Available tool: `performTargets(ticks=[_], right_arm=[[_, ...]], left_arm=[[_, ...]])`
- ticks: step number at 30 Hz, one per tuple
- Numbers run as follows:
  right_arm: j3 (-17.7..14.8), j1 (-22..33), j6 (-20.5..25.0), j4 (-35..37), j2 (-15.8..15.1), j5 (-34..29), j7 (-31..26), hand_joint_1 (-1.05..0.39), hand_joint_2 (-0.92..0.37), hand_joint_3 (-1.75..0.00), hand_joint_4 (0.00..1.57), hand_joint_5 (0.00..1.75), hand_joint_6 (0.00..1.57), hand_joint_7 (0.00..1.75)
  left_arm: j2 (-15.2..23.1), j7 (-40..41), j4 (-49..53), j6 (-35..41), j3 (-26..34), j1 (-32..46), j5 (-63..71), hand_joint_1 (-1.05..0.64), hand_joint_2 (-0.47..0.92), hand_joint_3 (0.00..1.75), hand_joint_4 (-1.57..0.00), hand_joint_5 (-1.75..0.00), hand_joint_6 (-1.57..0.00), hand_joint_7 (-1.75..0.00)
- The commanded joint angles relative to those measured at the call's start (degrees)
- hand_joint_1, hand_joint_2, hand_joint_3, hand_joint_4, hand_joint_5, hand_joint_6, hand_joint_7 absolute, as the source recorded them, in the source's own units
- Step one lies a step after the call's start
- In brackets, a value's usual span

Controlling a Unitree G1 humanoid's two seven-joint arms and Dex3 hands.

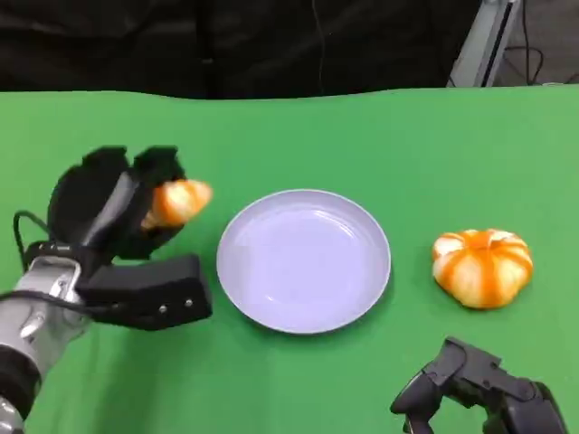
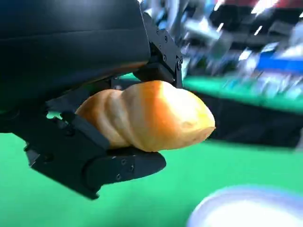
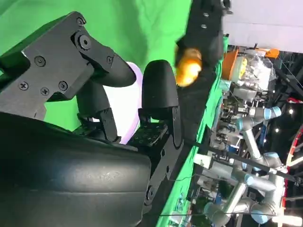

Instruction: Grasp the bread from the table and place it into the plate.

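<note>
Grasping the bread (image 1: 178, 202), left hand (image 1: 118, 237) fingers hover beside plate (image 1: 304, 260); right hand (image 1: 479, 389) seemingly released.

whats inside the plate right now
Nothing: the plate shows a bare pale surface. The bread is off to one side, held in the left robot hand.

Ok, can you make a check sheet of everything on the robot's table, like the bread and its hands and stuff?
Surface: green table, flat.
Job's things: bread held off the table beside the plate, which has nothing in it.
Clutter: round orange striped bun on the table, apart from the plate.
Hands: left hand holds the bread; right hand low by the near edge, holding nothing.
Cables: black cable at the left wrist.
Surroundings: dark backdrop; blurred machines behind.
</note>
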Motion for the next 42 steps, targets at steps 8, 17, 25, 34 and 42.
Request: performTargets(ticks=[8,17,25,34,42], right_arm=[[-0.4,0.7,-0.1,-1.1,-0.4,0.1,-0.2,-0.11,-0.37,-1.26,0.69,1.60,0.77,1.33],[-0.3,1.3,-0.3,-1.5,-0.5,0.2,-0.2,-0.11,-0.37,-1.27,0.69,1.60,0.77,1.33],[-0.3,1.5,-0.8,-1.5,-0.6,0.0,-0.3,-0.11,-0.38,-1.26,0.70,1.59,0.77,1.33],[0.0,1.5,-0.5,-1.7,-0.2,-0.1,-0.5,-0.11,-0.37,-1.26,0.70,1.59,0.77,1.32],[-0.4,1.3,-1.0,-1.2,-0.6,-0.1,-0.5,-0.10,-0.36,-1.28,0.70,1.59,0.77,1.32]], left_arm=[[-4.6,-3.9,-13.1,-0.2,-0.9,0.8,0.3,-0.16,0.31,1.36,-0.91,-1.75,-0.71,-1.75],[-12.2,-7.5,-2.9,1.7,-3.7,-4.8,1.0,-0.16,0.35,1.27,-0.92,-1.75,-0.71,-1.75],[-16.4,-20.2,2.8,7.9,-4.2,-8.4,-1.3,-0.23,0.60,0.76,-0.59,-1.34,-0.58,-0.73],[-15.2,-36.7,-2.1,18.1,-8.1,-9.2,1.1,-0.86,0.92,0.31,0.00,-0.04,-0.05,-0.02],[-10.9,-44.8,-13.1,18.3,-6.5,-5.0,-1.9,-1.03,0.92,0.45,0.00,0.00,-0.03,-0.01]])
